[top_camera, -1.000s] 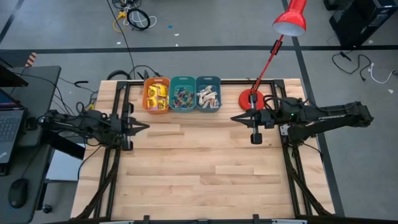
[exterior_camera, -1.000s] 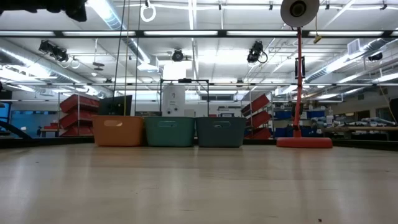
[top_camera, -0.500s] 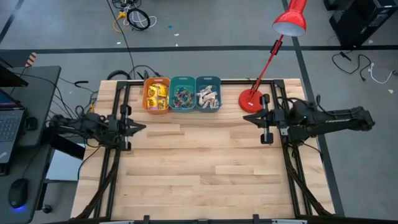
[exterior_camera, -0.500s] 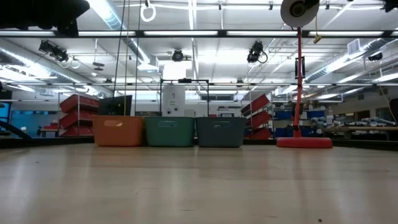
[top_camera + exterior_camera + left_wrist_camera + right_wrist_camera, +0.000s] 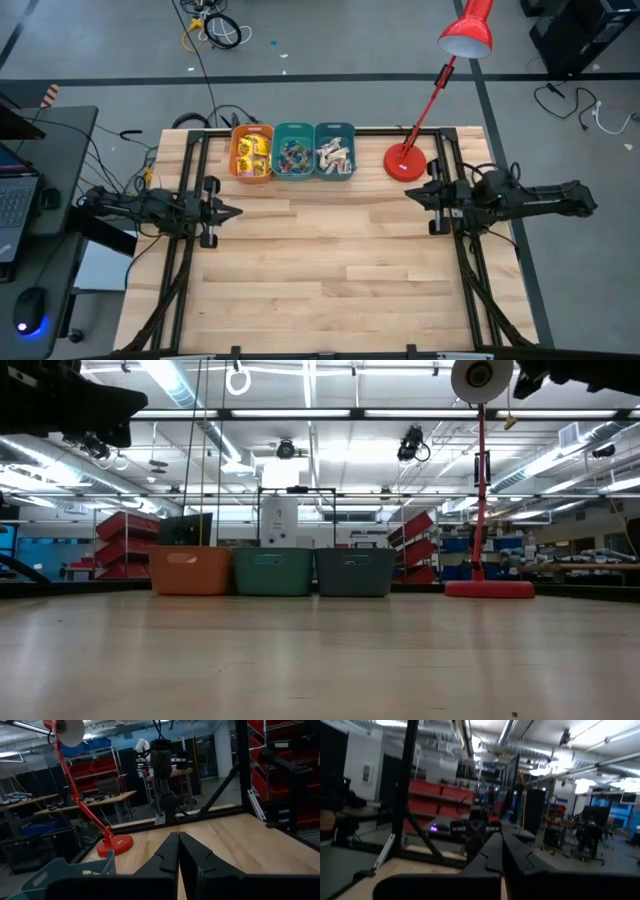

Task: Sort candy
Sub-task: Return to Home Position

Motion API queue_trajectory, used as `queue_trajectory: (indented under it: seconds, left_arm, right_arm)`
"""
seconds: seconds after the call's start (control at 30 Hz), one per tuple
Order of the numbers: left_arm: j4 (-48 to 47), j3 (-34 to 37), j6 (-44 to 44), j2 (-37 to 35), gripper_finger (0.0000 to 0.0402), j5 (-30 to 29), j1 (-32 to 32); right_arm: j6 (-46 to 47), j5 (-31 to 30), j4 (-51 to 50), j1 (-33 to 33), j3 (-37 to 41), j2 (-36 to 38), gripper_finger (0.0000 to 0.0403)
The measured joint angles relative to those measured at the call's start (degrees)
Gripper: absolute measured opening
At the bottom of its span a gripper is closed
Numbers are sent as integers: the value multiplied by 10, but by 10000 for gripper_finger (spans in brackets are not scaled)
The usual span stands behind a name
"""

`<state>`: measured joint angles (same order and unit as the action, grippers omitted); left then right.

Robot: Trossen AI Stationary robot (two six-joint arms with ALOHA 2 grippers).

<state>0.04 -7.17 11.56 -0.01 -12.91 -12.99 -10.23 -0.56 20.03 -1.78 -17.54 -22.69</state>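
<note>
The candy lies in three bins along the table's far edge. Yellow packets (image 5: 251, 155) fill the orange bin (image 5: 238, 168), small coloured pieces (image 5: 292, 155) the teal bin (image 5: 277, 165), and whitish sticks (image 5: 335, 155) the blue-grey bin (image 5: 350, 168). My left gripper (image 5: 236, 211) hovers shut over the table's left edge, pointing level toward the right; its fingers (image 5: 172, 851) lie closed together. My right gripper (image 5: 410, 193) hovers shut near the right edge, pointing left, near the lamp base. Neither holds anything.
A red desk lamp stands with its round base (image 5: 405, 162) at the far right of the table, its head (image 5: 467, 35) leaning out beyond the far edge. Black frame rails (image 5: 192, 170) run along both sides. Bare wood (image 5: 320, 260) spreads between the arms.
My right gripper has drawn back toward the table's right edge and sunk. My left gripper has come down at the left edge. Both stay shut. The bins and candy have not moved.
</note>
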Motion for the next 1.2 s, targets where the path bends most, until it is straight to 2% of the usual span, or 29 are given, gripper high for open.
queue_trajectory:
  seconds: [0.33,0.57,0.93,1.2]
  left_arm:
    - [-8,0,-2,0,14,-1,0]
    - [-12,0,0,0,14,-1,0]
    - [-20,0,0,0,14,-1,0]
    - [-24,0,0,0,14,-1,0]
  right_arm:
    - [3,0,-59,0,14,115,0]
    - [5,21,-52,0,39,124,0]
    - [16,52,47,0,161,176,0]
    - [15,70,-12,0,172,187,0]
